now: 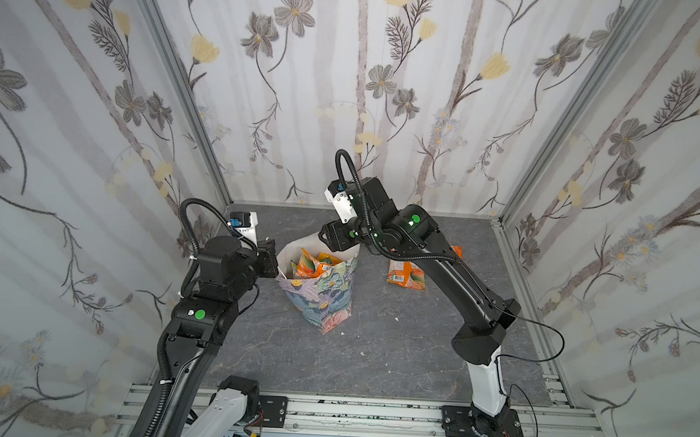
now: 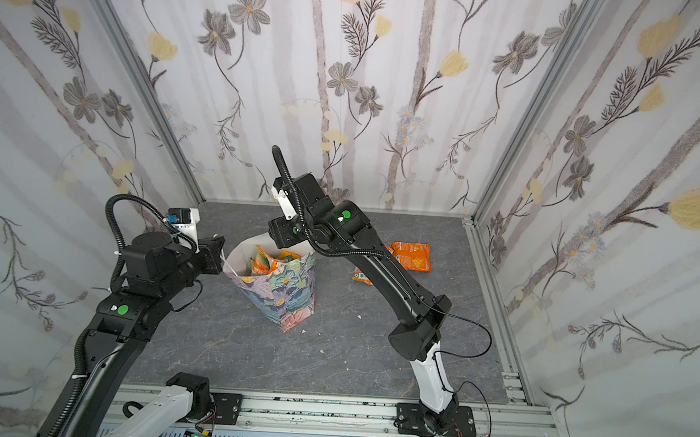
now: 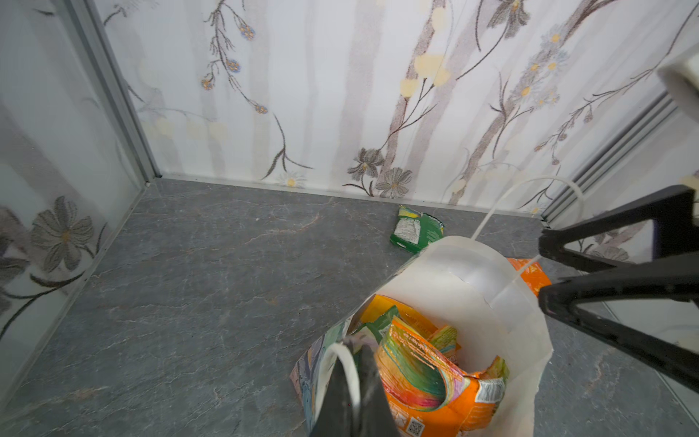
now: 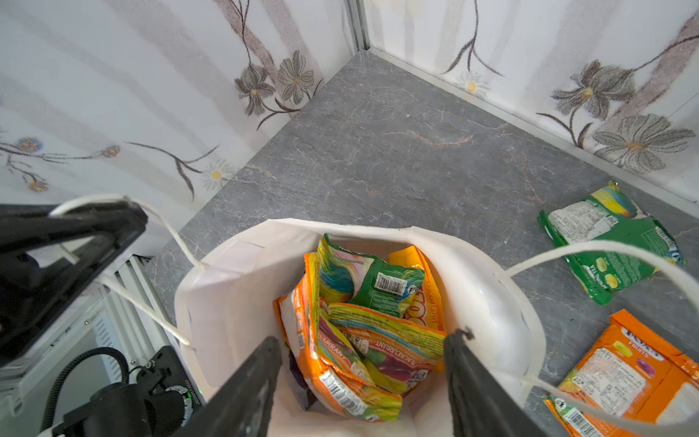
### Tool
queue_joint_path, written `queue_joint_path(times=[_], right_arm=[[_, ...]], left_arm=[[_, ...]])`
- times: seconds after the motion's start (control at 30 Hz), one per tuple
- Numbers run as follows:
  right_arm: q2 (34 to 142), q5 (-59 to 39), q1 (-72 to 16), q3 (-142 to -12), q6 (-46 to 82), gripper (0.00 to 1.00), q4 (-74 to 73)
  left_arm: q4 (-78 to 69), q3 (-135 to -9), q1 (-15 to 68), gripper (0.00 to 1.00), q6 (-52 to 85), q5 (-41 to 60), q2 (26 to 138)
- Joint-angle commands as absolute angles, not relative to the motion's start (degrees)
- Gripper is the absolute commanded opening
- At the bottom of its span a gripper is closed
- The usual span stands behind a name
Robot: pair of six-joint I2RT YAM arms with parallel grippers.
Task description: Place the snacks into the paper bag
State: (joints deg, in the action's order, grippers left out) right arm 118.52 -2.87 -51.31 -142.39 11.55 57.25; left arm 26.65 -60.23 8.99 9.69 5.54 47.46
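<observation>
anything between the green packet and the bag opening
The mouth of the paper bag gapes, but its free cord handle arches up between it and the green packet, and the open right gripper hangs above the mouth. The left gripper holds the other handle aside.

The paper bag (image 1: 327, 297) is made of matt paper, printed outside and plain white inside, and thin white cord (image 4: 590, 246) is used for its handles. The snacks (image 4: 363, 329) are wrapped in shiny, crinkly plastic. The table (image 1: 331, 360) is covered in a dull grey stone-look sheet. The rails (image 1: 369, 412) at the near edge are made of bare metal.
</observation>
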Motion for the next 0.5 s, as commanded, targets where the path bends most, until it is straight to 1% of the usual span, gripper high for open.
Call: queue_joint_path(times=[0.0,0.07,0.1,0.13,0.2,0.4,0.47], right_arm=[[119.6,-7.8,-51.8,-142.6,5.0,0.62,54.8],[120.3,-10.5,-52.5,-142.6,2.7,0.63,54.6],[120.8,-11.6,-52.8,-142.6,0.8,0.65,55.2],[121.4,-12.0,-53.0,-142.6,-1.1,0.67,56.2],[121.9,-10.5,-53.0,-142.6,-2.9,0.67,57.7],[118.0,-7.7,-52.7,-142.4,-4.0,0.57,53.0],[115.7,-5.5,-52.8,-142.2,-3.8,0.57,50.8]], left_arm=[[25.8,-61.1,7.6,0.00,9.0,3.2,48.1],[25.6,-61.2,6.9,0.00,9.3,3.9,48.1],[25.4,-61.2,6.7,0.00,9.4,4.1,48.1],[25.3,-61.1,6.5,0.00,9.4,4.2,48.1],[25.3,-61.0,6.3,0.00,9.4,4.3,48.2],[24.9,-60.4,5.1,0.00,8.3,1.3,49.2],[24.5,-60.0,4.5,0.00,8.1,0.9,49.3]])
